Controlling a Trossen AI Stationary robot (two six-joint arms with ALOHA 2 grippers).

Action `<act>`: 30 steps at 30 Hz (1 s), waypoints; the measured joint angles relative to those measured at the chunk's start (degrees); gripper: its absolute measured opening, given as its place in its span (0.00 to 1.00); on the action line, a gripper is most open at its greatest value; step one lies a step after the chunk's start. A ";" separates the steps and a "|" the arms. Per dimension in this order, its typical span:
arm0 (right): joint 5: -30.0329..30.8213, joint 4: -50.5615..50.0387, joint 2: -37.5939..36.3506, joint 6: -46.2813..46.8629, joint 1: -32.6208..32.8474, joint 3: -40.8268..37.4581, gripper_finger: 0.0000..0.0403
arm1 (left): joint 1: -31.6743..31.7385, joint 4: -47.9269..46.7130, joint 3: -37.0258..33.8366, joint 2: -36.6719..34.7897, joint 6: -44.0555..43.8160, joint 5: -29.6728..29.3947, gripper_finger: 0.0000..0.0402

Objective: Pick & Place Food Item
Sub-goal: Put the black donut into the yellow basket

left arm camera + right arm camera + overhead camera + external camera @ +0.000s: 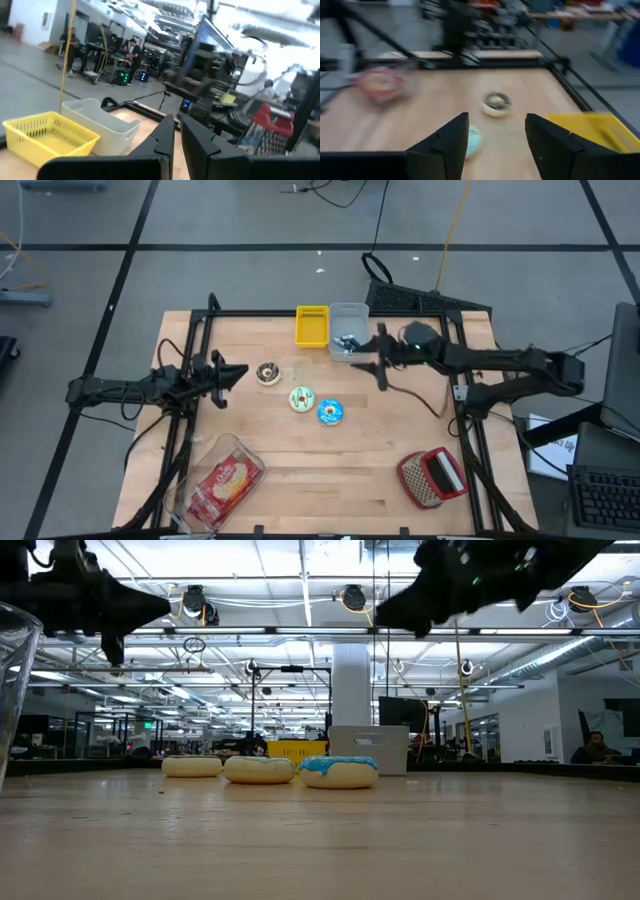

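Three doughnuts lie flat mid-table: a chocolate one (267, 373), a green-and-white one (301, 399) and a blue one (331, 412). The low view shows them in a row, the blue one (339, 772) at the right. My right gripper (367, 366) hangs open above the table, just near of the white bin (348, 320), with nothing between its fingers. In its wrist view (497, 120) the chocolate doughnut (496, 103) lies farther off. My left gripper (238, 372) is shut and raised, left of the chocolate doughnut.
A yellow basket (312, 326) stands beside the white bin at the far edge; small dark things lie in the bin. A clear plastic box of food (222, 480) sits at the near left. A red box grater (432, 477) sits at the near right.
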 joint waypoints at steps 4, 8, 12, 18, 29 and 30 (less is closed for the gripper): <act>0.09 -4.82 -6.77 -1.12 6.48 0.00 0.45 | 0.00 -0.74 0.31 0.71 -5.29 -3.06 0.08; 0.34 -9.64 -11.08 -1.13 12.35 0.00 0.45 | 0.00 -9.94 4.23 5.12 -8.54 -6.66 0.08; 3.90 -13.87 -12.98 -0.13 17.61 0.00 0.45 | 0.20 -22.25 10.76 14.77 -13.67 -9.43 0.11; 10.15 -15.64 -12.52 0.04 24.41 0.00 0.45 | 2.49 -37.62 20.67 33.54 -18.56 -9.39 0.29; 18.52 -7.92 -12.41 1.96 30.67 -6.80 0.44 | 12.44 -39.26 30.62 61.38 -16.77 -7.28 0.55; 18.49 -6.71 -12.41 1.99 30.78 -7.60 0.44 | 13.52 -39.32 31.33 63.02 -16.96 -7.19 0.55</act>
